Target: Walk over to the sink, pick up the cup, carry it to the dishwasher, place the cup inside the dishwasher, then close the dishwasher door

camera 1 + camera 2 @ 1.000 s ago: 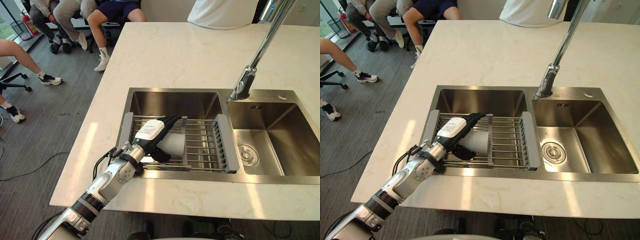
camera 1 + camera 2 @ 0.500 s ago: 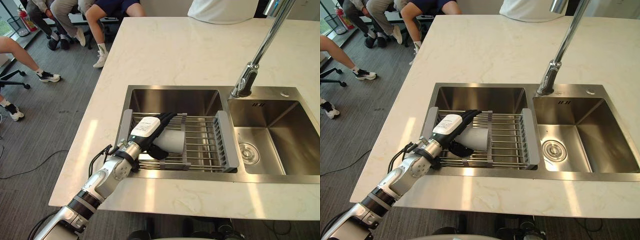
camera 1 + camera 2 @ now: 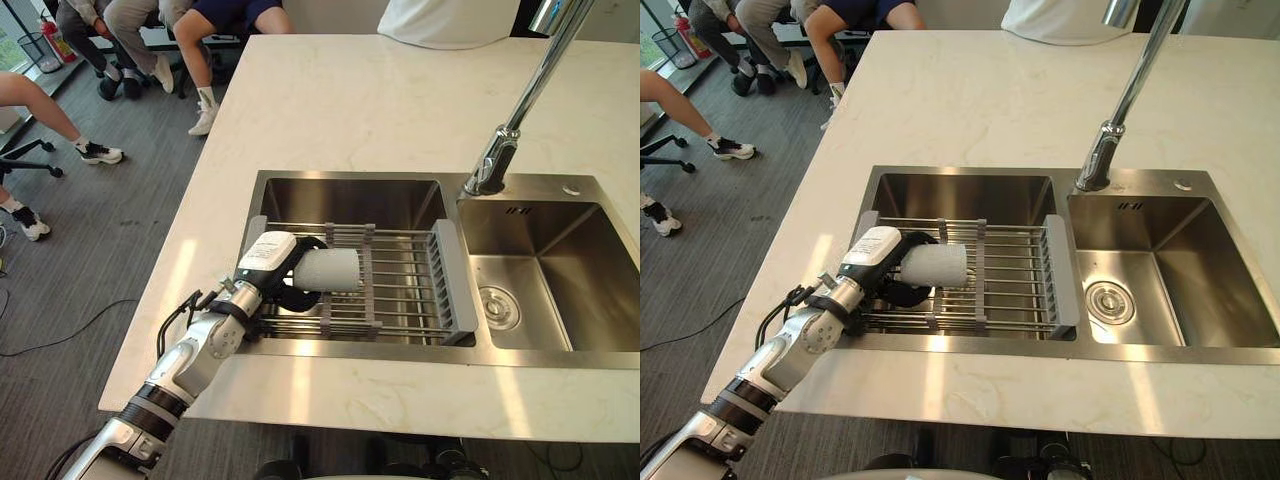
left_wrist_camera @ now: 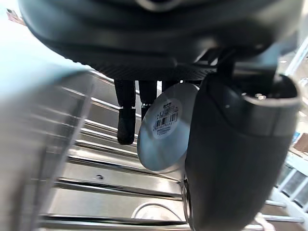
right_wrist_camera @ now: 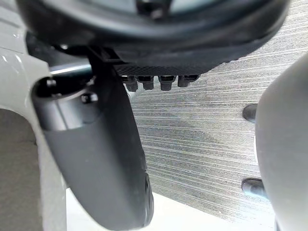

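The cup (image 3: 326, 270) is still on the rack (image 3: 405, 290) now, left hand (image 3: 264, 262) fingers (image 4: 126, 115) curled round it, so the grip looks secured.

Bright, even light; pale glare streaks cross the countertop (image 3: 400, 110), and the sink (image 3: 560, 270) gleams.

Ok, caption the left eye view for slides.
Left hand clasps the sideways white cup at the wire rack across the sink.
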Available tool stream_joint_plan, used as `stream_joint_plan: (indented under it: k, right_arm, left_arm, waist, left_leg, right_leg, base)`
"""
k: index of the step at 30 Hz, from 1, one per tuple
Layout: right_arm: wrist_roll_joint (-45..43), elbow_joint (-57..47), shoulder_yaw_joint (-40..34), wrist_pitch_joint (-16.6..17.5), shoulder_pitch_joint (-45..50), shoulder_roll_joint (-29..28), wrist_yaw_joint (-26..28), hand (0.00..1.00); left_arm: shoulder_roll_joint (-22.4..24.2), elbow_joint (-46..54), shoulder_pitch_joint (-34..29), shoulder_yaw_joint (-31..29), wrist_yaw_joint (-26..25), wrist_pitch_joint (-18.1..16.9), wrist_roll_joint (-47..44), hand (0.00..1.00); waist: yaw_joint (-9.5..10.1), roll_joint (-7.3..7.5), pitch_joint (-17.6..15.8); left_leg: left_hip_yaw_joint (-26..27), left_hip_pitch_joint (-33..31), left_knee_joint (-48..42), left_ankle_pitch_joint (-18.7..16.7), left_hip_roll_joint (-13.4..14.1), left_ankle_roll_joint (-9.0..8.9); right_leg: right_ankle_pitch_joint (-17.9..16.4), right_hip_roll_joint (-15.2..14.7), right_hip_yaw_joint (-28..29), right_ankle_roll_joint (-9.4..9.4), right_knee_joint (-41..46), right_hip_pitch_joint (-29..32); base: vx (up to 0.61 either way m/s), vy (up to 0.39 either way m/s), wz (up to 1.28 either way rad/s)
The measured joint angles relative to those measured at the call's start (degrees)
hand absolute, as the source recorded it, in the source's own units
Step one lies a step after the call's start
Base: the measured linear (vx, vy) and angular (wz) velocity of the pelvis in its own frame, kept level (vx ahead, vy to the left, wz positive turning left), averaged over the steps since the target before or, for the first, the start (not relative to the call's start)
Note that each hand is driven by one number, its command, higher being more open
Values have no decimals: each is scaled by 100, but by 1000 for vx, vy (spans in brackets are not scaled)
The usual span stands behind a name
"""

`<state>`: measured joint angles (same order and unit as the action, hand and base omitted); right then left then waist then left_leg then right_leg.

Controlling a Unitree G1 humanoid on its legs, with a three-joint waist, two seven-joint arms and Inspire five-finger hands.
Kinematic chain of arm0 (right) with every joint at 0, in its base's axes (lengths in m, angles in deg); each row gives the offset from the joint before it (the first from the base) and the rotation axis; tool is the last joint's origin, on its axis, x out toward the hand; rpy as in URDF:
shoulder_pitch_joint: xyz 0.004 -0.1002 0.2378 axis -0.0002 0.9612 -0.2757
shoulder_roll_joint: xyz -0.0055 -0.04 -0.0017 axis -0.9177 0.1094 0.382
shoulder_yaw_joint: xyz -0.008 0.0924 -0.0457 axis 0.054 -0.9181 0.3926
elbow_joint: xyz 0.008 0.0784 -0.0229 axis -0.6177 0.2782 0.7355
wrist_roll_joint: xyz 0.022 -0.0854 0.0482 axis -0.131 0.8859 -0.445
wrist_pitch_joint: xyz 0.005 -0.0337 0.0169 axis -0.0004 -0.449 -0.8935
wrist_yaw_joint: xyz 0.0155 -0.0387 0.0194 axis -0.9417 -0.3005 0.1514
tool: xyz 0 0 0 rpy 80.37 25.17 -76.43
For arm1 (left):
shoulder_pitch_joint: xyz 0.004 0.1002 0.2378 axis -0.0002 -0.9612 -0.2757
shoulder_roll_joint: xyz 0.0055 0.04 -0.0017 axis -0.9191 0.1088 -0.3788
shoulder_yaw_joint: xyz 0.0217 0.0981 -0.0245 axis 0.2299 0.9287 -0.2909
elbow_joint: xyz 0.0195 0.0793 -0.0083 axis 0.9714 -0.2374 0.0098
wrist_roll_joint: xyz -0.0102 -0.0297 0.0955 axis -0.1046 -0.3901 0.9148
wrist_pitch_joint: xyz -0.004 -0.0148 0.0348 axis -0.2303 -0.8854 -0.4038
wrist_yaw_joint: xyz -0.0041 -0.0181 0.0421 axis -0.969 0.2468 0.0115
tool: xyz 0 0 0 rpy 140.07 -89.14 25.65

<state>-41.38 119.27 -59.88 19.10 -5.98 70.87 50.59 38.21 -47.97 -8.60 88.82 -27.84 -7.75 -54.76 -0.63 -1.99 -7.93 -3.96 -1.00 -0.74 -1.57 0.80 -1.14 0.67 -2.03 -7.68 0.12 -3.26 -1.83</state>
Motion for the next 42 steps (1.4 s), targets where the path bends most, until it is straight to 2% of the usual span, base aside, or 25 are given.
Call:
stream_joint_plan:
  k: [9,16,20,31,38,42]
  right_arm:
    - [0,158,-1,-2,-120,7,6,100]
    - [1,273,-5,-7,-188,26,11,100]
    - [1,327,-4,-40,-207,47,10,100]
    - [18,591,-9,-71,-354,88,-72,100]
    - [19,684,-11,-74,-386,78,-122,100]
    - [19,785,-8,-139,-376,68,-121,100]
  left_arm:
    - [14,66,-108,-106,-7,-28,-82,0]
    - [177,421,-481,-325,-46,-11,-778,0]
    - [251,676,-713,-325,-95,5,-1139,0]
    - [1224,1901,-1296,-619,-431,-54,-2440,0]
    - [1702,2328,-1801,-1059,-711,-90,-3400,0]
    - [1971,2365,-2092,-1212,-780,-150,-3814,0]
  waist:
    - [-18,-1,0]
    - [4,-1,0]
    - [87,-2,0]
    - [132,-2,14]
    - [149,3,56]
    - [240,6,187]
  left_leg:
    - [-4,4,1,0,0,0]
    - [-29,5,-8,1,-7,1]
    - [-50,6,-27,3,-14,4]
    - [-94,43,-80,2,-69,10]
    - [-94,52,-91,-3,-90,19]
    - [-116,48,-100,-6,-101,25]
  right_leg:
    - [2,2,2,-7,0,-4]
    - [1,1,-17,-9,-1,-18]
    - [1,-3,-33,-10,4,-32]
    - [-43,-63,-32,-53,114,-48]
    - [-47,-85,-13,-55,139,-43]
    - [-48,-94,-19,-57,139,-49]
  base:
    - [0,0,0]
    - [0,0,0]
    - [0,0,0]
    - [0,0,1]
    - [-2,1,-1]
    - [0,0,0]
